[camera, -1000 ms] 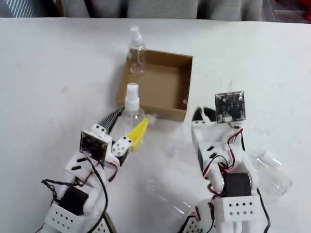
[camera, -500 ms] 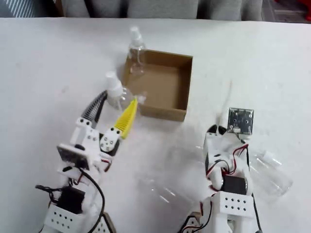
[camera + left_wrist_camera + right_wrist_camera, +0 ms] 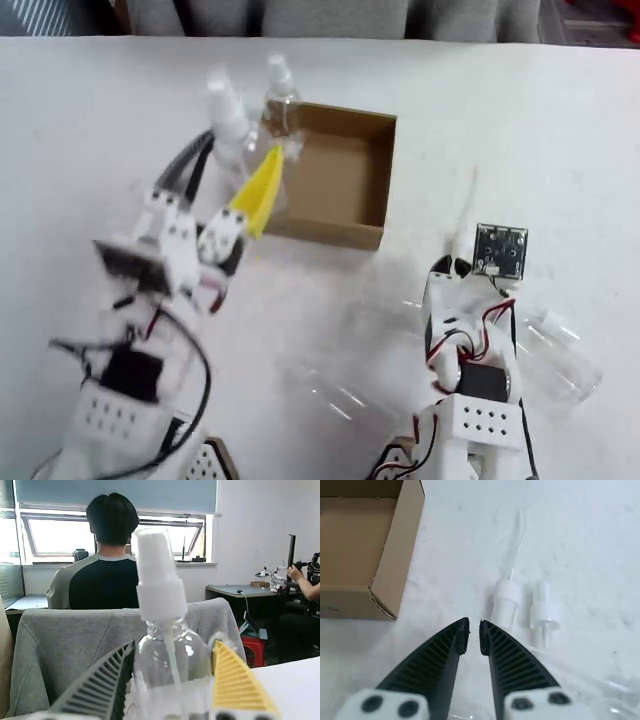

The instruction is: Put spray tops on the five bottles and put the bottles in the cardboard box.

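Observation:
My left gripper [image 3: 240,148] is shut on a clear bottle [image 3: 232,125] with a white spray top [image 3: 157,575], held upright in the air over the near-left edge of the cardboard box [image 3: 375,180]. In the left wrist view the bottle [image 3: 170,665] sits between the black and yellow fingers. A second topped bottle [image 3: 280,95] stands at the box's far-left corner. My right gripper [image 3: 450,265] hangs low in front of the box's right side, jaws almost touching and holding nothing. Beyond my right gripper [image 3: 473,627] two loose spray tops [image 3: 506,602] [image 3: 544,612] lie on the table.
A clear bottle [image 3: 560,362] lies on its side beside the right arm's base. Another clear bottle [image 3: 340,388] lies between the two arm bases. A corner of the box [image 3: 395,560] shows in the right wrist view. A chair stands behind the table's far edge.
My left arm has lifted the topped bottle from in front of the box and carried it away from me, to the box's left edge. The right arm has pulled back slightly.

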{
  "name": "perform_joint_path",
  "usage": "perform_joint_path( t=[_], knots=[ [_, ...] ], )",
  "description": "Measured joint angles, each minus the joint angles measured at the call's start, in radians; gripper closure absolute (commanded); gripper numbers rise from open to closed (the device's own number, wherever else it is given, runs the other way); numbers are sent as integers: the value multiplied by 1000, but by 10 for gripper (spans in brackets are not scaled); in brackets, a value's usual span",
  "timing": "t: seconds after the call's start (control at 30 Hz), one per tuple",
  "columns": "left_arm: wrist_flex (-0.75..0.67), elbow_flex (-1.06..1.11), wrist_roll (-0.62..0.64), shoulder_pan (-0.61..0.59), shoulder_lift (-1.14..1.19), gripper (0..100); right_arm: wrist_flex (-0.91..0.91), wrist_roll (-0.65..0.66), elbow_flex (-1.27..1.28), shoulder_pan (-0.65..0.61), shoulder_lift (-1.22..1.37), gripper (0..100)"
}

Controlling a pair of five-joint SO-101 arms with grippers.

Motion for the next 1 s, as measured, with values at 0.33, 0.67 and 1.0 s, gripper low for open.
perform_joint_path(
  t=[0.33, 0.67, 1.0],
  knots=[
    [-416, -20, 0, -52, 555, 977, -15, 0, 28, 6, 2, 982],
    [-827, -147, 0, -69, 1080, 978, -66, 0, 55, 6, 2, 981],
    [-939, -324, 0, -120, 1410, 978, -66, 0, 55, 6, 2, 981]
  ],
)
